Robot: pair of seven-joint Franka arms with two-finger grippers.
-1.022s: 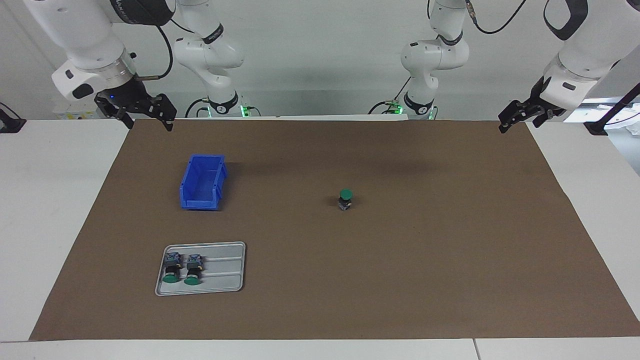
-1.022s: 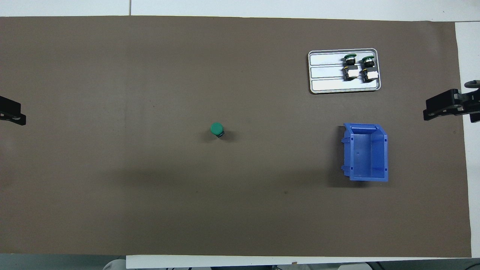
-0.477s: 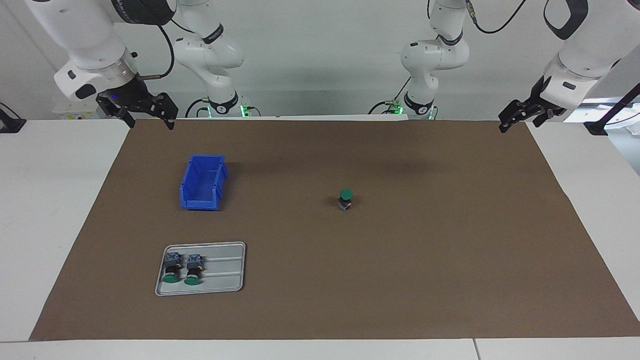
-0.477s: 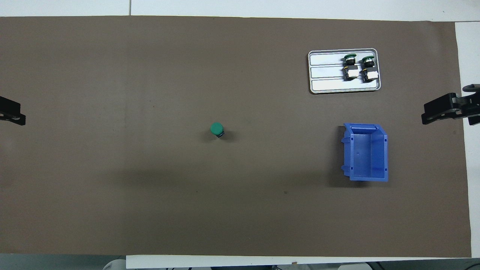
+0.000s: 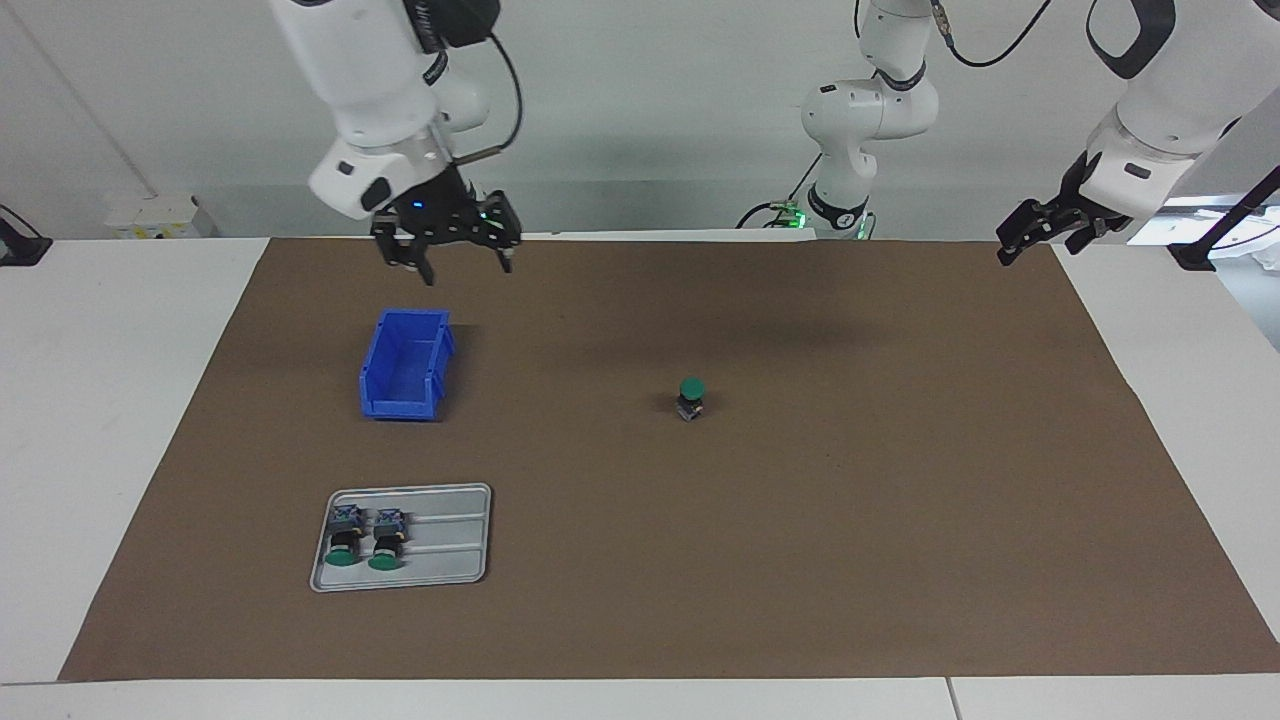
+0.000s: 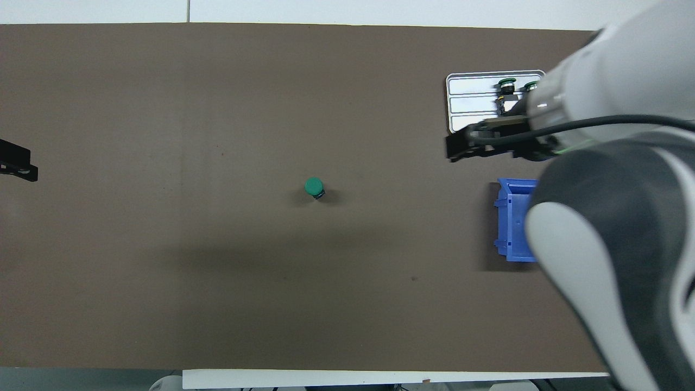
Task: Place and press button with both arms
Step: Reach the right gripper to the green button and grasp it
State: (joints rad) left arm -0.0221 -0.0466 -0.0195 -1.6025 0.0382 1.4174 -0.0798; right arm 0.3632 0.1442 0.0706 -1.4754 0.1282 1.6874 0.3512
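One button (image 5: 691, 396) stands upright with its green cap up on the brown mat near the table's middle; it also shows in the overhead view (image 6: 314, 187). Two more buttons (image 5: 364, 541) lie side by side on a grey tray (image 5: 455, 540). My right gripper (image 5: 466, 268) hangs open and empty in the air, above the mat by the blue bin (image 5: 402, 366). In the overhead view the right gripper (image 6: 459, 149) and its arm cover part of the tray (image 6: 467, 100) and the bin (image 6: 513, 217). My left gripper (image 5: 1010, 248) waits at the left arm's end, off the mat's corner.
The brown mat (image 5: 800, 550) covers most of the white table. The open blue bin stands nearer to the robots than the tray, both toward the right arm's end. The left gripper's tip (image 6: 19, 165) shows at the overhead view's edge.
My right arm has swung in from the table's end toward the middle, its gripper now above the mat by the blue bin. The left arm and the buttons have not moved.
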